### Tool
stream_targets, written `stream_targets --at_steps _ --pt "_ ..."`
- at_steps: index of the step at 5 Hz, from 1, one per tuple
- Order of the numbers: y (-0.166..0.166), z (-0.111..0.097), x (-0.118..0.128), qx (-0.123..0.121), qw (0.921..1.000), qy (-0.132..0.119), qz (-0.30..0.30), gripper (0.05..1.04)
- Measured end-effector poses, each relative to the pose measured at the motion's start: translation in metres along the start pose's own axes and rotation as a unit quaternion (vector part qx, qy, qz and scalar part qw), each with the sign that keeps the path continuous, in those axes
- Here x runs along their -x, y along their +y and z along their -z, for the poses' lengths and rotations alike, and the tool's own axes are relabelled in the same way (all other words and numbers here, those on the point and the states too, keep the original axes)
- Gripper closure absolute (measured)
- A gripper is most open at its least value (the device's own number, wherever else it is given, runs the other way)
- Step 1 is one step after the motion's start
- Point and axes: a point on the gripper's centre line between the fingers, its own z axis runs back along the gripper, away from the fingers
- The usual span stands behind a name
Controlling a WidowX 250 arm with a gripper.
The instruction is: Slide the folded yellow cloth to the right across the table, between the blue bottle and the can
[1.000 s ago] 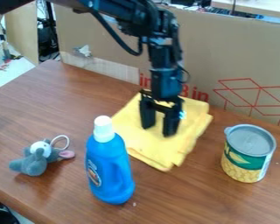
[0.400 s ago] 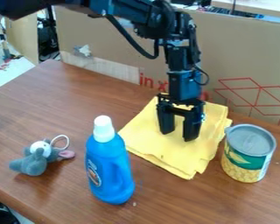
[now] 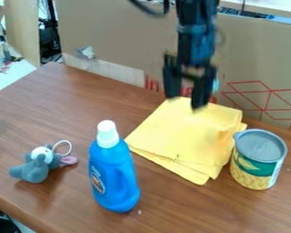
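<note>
Moved since the earlier frames: one black claw (image 3: 185, 102), raised off the cloth; one folded yellow cloth (image 3: 178, 136), shifted rightward, toward the can. Listed near to far, all places taken from the cloth. Item: blue bottle (image 3: 114, 182), white cap, upright, nearer the camera than the cloth and off its left side. Item: can (image 3: 257, 166), grey lid, green and yellow label, upright, just beside the cloth's right edge; whether the two touch, cannot tell. Item: grey plush toy (image 3: 35, 169), pink ear, pale loop, lying well to the left of the cloth. Item: the cloth itself, layered, lying flat on the brown wooden desk (image 3: 57, 109). Item: the claw, fingers spread wide, nothing between them, above the cloth's far part. Item: cardboard panel (image 3: 111, 36), red line markings, standing behind the cloth.
</note>
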Motion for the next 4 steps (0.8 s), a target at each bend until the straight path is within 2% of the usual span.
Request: stream_targets --at_steps 1,2,3,4 --pt "-0.002 -0.035 0.018 -0.025 0.9994 -0.02 -0.015 0.083" --pt "-0.005 -0.059 0.04 -0.034 0.9989 -0.026 -0.018 0.083" --pt "0.002 -0.084 0.069 -0.052 0.9973 -0.035 -0.037 0.083" --pt "0.016 -0.091 0.104 -0.058 0.9962 -0.021 -0.062 0.083"
